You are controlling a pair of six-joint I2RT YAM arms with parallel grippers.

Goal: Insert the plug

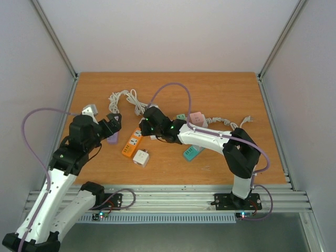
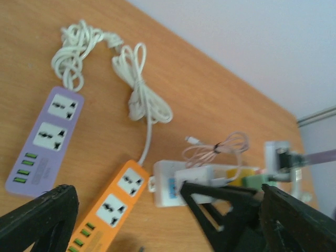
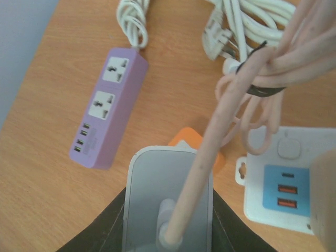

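My right gripper (image 1: 152,124) is shut on a white plug block (image 3: 168,202) with a pink cable (image 3: 231,121) coming out of its back. It holds the plug above the top end of the orange power strip (image 1: 132,143), whose orange end peeks out behind the plug (image 3: 185,138). The black fingers (image 3: 100,236) press on both sides of the plug. My left gripper (image 1: 113,126) is open and empty, hovering over the purple power strip (image 1: 112,138). In the left wrist view its fingers (image 2: 42,218) stand wide apart above the orange strip (image 2: 113,205).
A white power strip (image 3: 278,184) with blue USB panel lies right of the orange one. A white adapter cube (image 1: 140,157), teal strip (image 1: 192,153) and pink strip (image 1: 197,118) lie around. Coiled white cables (image 1: 126,100) lie at the back. The purple strip also shows in the right wrist view (image 3: 107,107).
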